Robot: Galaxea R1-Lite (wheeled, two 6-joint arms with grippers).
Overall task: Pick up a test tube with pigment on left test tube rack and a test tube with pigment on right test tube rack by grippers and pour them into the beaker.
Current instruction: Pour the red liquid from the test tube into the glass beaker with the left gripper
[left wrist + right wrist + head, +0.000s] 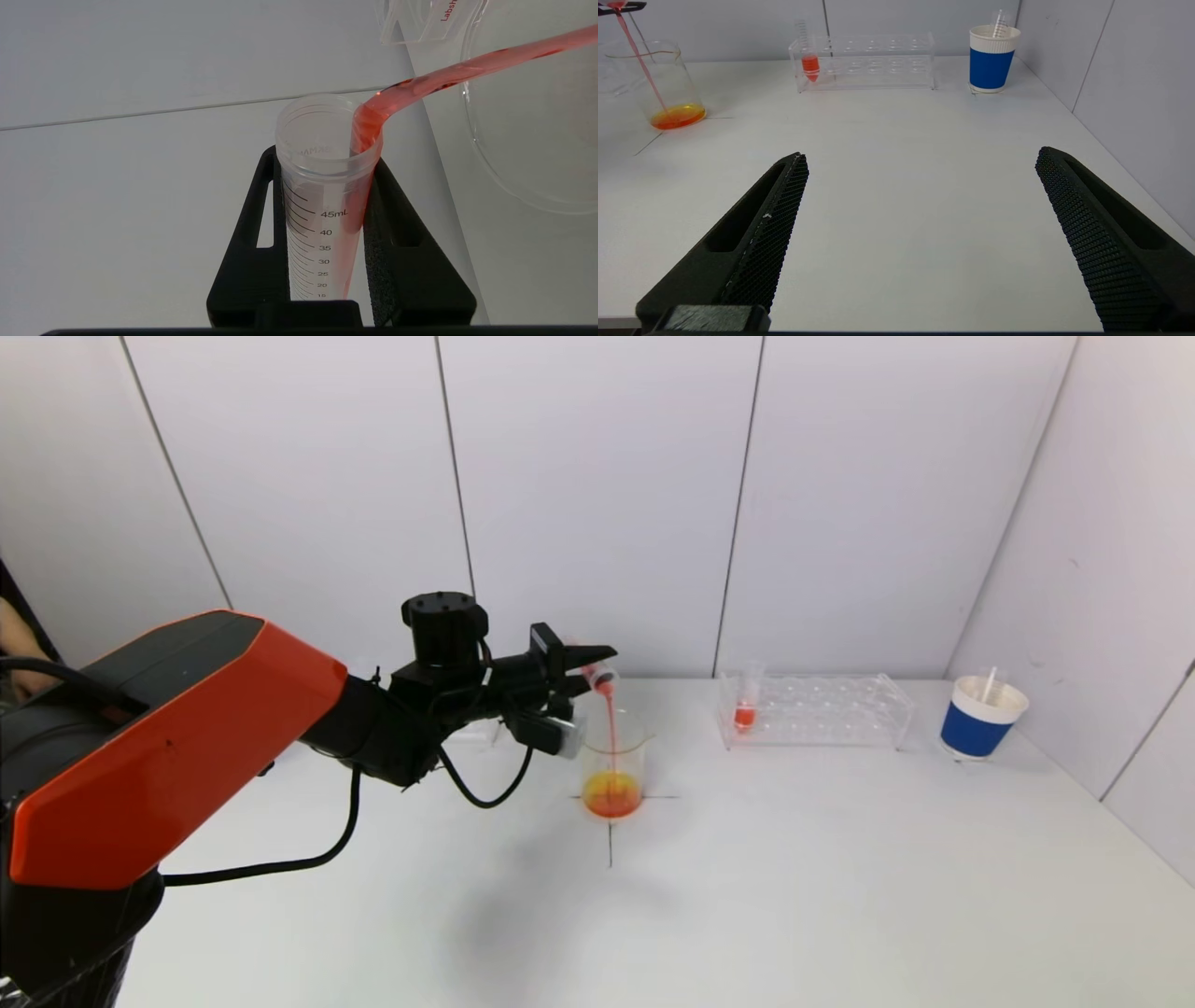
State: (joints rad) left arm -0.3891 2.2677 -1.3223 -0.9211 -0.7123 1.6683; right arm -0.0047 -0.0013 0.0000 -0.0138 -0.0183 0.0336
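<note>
Test tube (600,676) clamped in my left gripper (588,674), tipped mouth-down over the beaker (613,765). Fingers (254,242) pinch the tube's graduated wall from both sides; scale marks readable between the black pads in the left wrist view. Red pigment stream (610,728) runs off the tube's lip and falls into the beaker. Orange-red pool (611,795) sits on the beaker floor.

Beaker stands on the white table (794,896) at the meeting of thin black cross lines (611,840), roughly table centre in the head view. Tube mouth is above the beaker's rim toward 11 o'clock, apart from the glass as far as I can tell.

Right test tube rack (814,711), clear plastic, lies at about 2 o'clock from the beaker, near the back wall. One tube with red pigment (745,702) stands upright in its end slot nearest the beaker; other slots look unfilled. Blue and white paper cup (980,717) stands further along at 3 o'clock of the rack, near the side wall, something pale sticking out of it.

My right gripper (920,219) is outside the head view. Right wrist view shows its fingers (761,242) spread wide, nothing between them, hovering over bare table well short of the rack, which sits at 12 o'clock ahead of it.

Left rack: only a clear edge (430,21) shows behind my left gripper in the head view; contents cannot be told.
</note>
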